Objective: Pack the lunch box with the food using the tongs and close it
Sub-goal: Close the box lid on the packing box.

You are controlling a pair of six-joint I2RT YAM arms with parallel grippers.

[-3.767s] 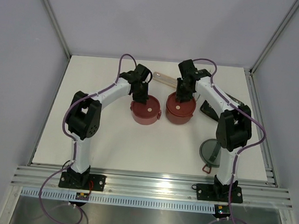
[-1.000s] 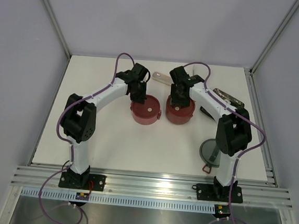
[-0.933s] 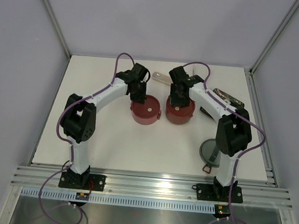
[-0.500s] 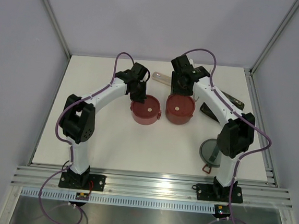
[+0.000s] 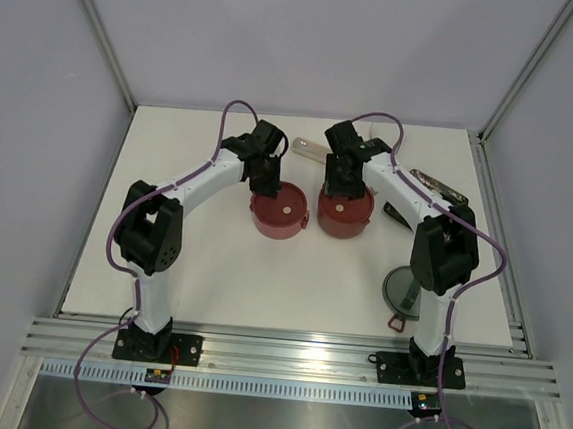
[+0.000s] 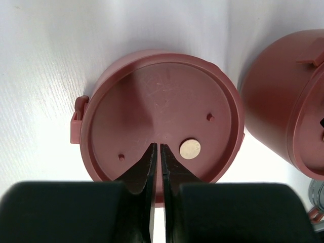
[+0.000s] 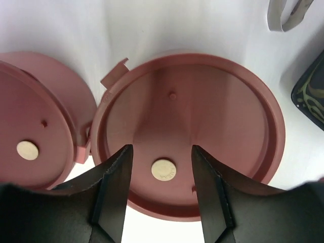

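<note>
Two maroon lunch box bowls stand side by side mid-table, each covered by a flat maroon lid with a small beige disc. My left gripper (image 5: 263, 179) (image 6: 157, 147) hovers over the left bowl's lid (image 5: 281, 212) (image 6: 152, 111), its jaws shut to a hairline gap and holding nothing. Over the right bowl's lid (image 5: 345, 212) (image 7: 202, 116) my right gripper (image 5: 341, 184) (image 7: 162, 149) stands open, its jaws either side of the beige disc (image 7: 164, 169). The grey top lid (image 5: 401, 288) lies at the right, partly behind the right arm. The food is out of view, and the tongs' bent metal end shows behind the right bowl.
A pale beige cutlery case (image 5: 310, 150) (image 7: 286, 15) lies behind the bowls. The black patterned tray (image 5: 436, 184) (image 7: 310, 96) sits to the right of the right bowl, half under the right arm. In the left wrist view the right bowl (image 6: 283, 101) stands close beside the left one.
The right gripper lifted back from the right bowl, then returned over its lid, with its jaws much wider. The left arm has stayed put over the left bowl.
</note>
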